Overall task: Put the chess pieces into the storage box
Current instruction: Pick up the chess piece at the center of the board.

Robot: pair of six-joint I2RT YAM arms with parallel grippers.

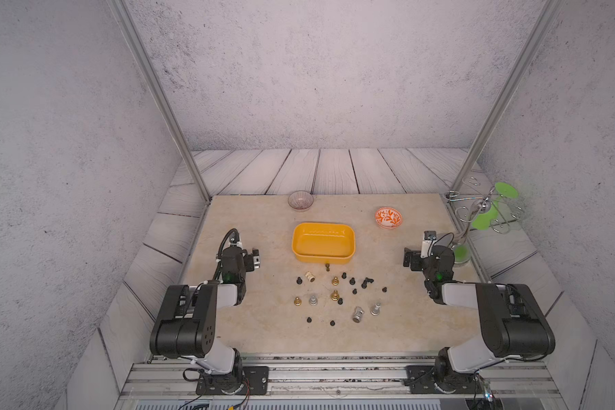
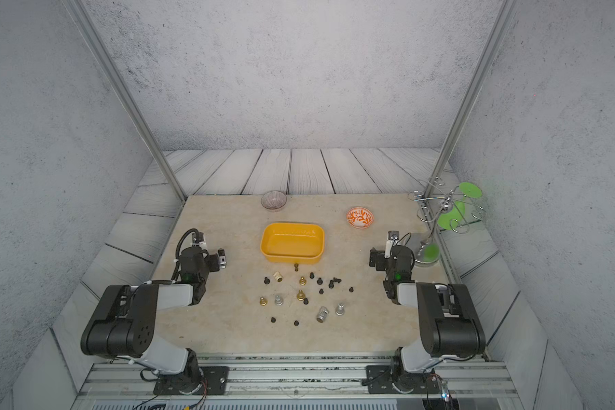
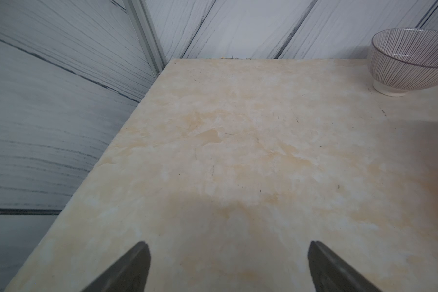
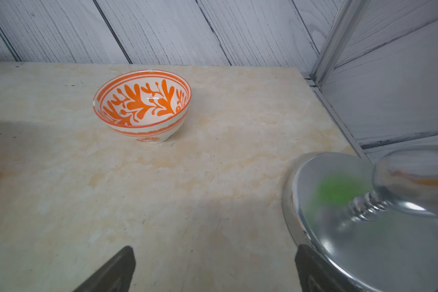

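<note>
Both end effectors, my left (image 3: 228, 252) and my right (image 4: 213, 252), gape empty at the sides while the chess pieces (image 1: 335, 295) crowd the surface (image 1: 263, 330) before the storage box (image 1: 322, 260), so I may topple tiny neighbours or pinch nothing.

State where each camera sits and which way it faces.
Top views: high over the near edge, looking down at table, storage box, chess pieces; left arm, right arm show.
Left wrist: behind the left gripper, facing the ribbed bowl; fingertips show.
Right wrist: behind the right gripper, facing the patterned bowl; fingertips show.
Shared: both bowls show from above.
</note>
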